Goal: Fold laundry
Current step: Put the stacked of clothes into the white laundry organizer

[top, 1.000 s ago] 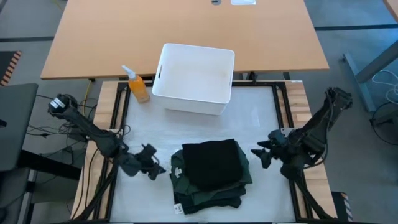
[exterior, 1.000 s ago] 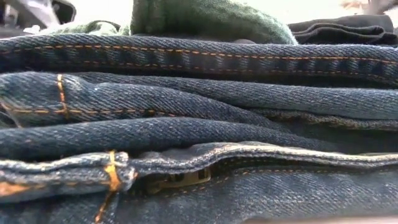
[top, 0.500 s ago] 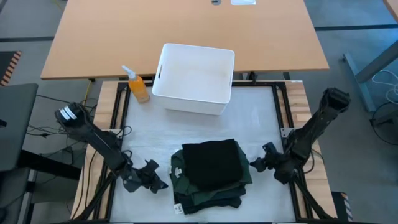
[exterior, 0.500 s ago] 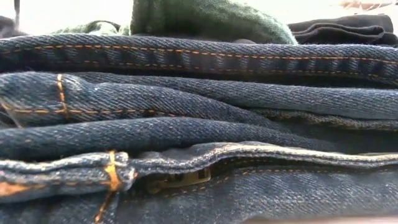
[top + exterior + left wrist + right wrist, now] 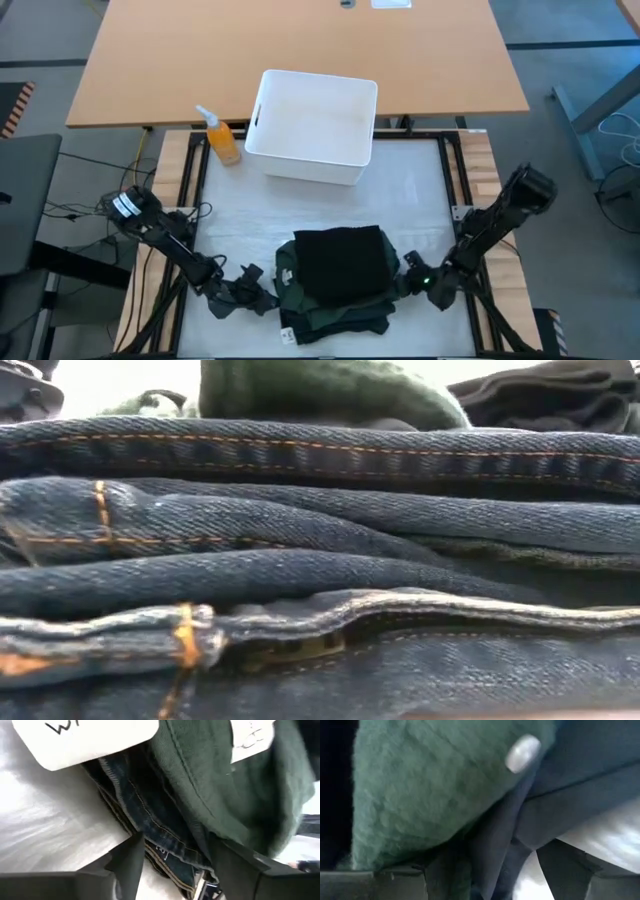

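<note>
Laundry (image 5: 338, 280) lies stacked in front of the white bin (image 5: 312, 125); left gripper (image 5: 262, 297) and right gripper (image 5: 404, 280), both spread wide and grasping nothing, flank the stack's lower edges.

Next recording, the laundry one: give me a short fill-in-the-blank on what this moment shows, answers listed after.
1. The topmost folded garment on the stack is ____ in colour.
2. The white bin holds ____.
3. The left end effector and the right end effector sit at opposite ____ of the stack, both open.
4. Under the green garment, the left wrist view shows blue ____.

Missing words: black; nothing; sides; denim
</note>
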You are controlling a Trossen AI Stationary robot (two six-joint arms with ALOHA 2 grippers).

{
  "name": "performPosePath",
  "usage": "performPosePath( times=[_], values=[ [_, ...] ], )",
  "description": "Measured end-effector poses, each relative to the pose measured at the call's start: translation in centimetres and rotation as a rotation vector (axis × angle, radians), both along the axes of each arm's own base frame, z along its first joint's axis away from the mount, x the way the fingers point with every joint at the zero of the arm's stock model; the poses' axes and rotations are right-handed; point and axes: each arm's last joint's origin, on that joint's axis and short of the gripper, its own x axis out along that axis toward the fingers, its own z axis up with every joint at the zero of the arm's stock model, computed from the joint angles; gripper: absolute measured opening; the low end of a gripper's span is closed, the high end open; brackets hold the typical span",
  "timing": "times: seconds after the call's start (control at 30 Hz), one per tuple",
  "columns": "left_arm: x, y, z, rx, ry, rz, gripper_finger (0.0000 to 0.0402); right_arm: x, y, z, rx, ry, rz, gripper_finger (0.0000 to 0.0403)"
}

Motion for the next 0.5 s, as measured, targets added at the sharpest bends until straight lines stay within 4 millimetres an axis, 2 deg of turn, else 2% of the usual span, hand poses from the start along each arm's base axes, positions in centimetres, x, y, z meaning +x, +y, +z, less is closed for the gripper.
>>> performPosePath(
  times=[0.13,0.27,0.5],
  values=[
    [1.2,-0.1,0.3,0.026,0.068,-0.023,0.0227,2.2,1.1,-0.5,-0.036,-0.017,0.018,0.029],
    [2.6,0.0,0.7,0.072,0.171,-0.029,0.023,4.5,2.1,-0.6,-0.104,-0.021,0.032,0.029],
    [4.2,0.6,1.3,0.164,0.15,-0.044,0.0227,8.0,3.7,-0.6,-0.239,-0.034,0.087,0.029]
  ],
)
